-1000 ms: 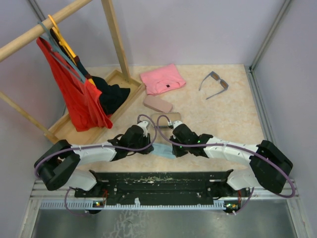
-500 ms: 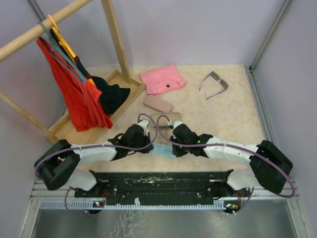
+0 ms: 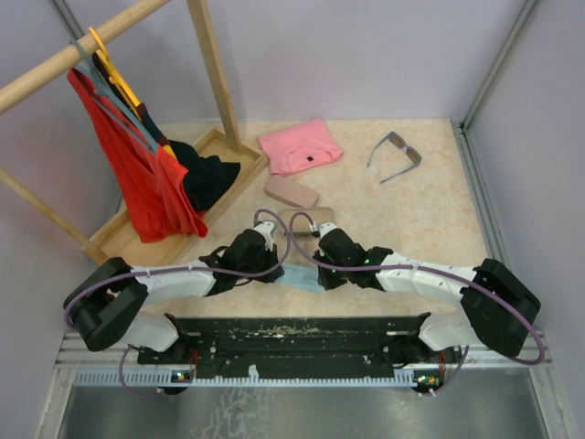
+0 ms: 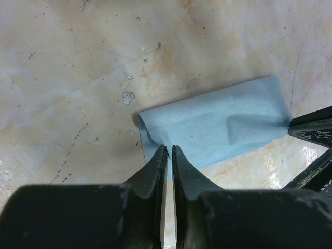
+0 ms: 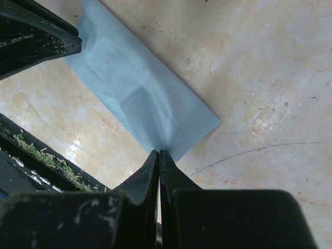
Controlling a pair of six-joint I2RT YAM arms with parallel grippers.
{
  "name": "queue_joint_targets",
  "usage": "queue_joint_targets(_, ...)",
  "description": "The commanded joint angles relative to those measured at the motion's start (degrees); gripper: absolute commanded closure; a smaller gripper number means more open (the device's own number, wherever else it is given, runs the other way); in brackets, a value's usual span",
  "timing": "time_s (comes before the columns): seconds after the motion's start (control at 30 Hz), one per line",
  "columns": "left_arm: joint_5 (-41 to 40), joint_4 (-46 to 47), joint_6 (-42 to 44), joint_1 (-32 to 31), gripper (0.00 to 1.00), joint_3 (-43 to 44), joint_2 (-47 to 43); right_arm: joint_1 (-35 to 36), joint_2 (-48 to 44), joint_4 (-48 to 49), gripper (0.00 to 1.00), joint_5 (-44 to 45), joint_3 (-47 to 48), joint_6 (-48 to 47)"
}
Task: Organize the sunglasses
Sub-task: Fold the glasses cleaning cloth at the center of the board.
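- The left gripper (image 4: 169, 151) is closed to a narrow slit, with one end of the blue cloth (image 4: 212, 127) pinched between its tips.
- The right gripper (image 5: 158, 154) is pressed shut on the opposite end of the cloth.
- The cloth is laid flat on the table (image 3: 430, 219), between the two grippers, near the arm bases.
- The grey-blue sunglasses (image 3: 395, 155) are seen unfolded at the far right of the table, well apart from both grippers.
- A pink case (image 3: 291, 191) is placed beyond the grippers, mid-table.
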Motion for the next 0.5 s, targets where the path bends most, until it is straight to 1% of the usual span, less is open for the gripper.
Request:
queue_joint_targets(0.0,-0.1,0.49,0.31,-0.04,0.87,1.46,0.84,0.4,-0.76,2.51,1.0,0.5,0.66,0.21)
queue_joint_targets(0.3,0.33,0.85,-0.21,-0.05,0.85,0.89,1.02,0.33,-1.04,2.36,1.0,0.59,0.34,0.21)
queue_joint_targets(0.47,0.42,0.86,-0.23,-0.07,0.82,0.89,1.03,0.33,-1.07,2.44,1.0,0.58,0.31,0.26)
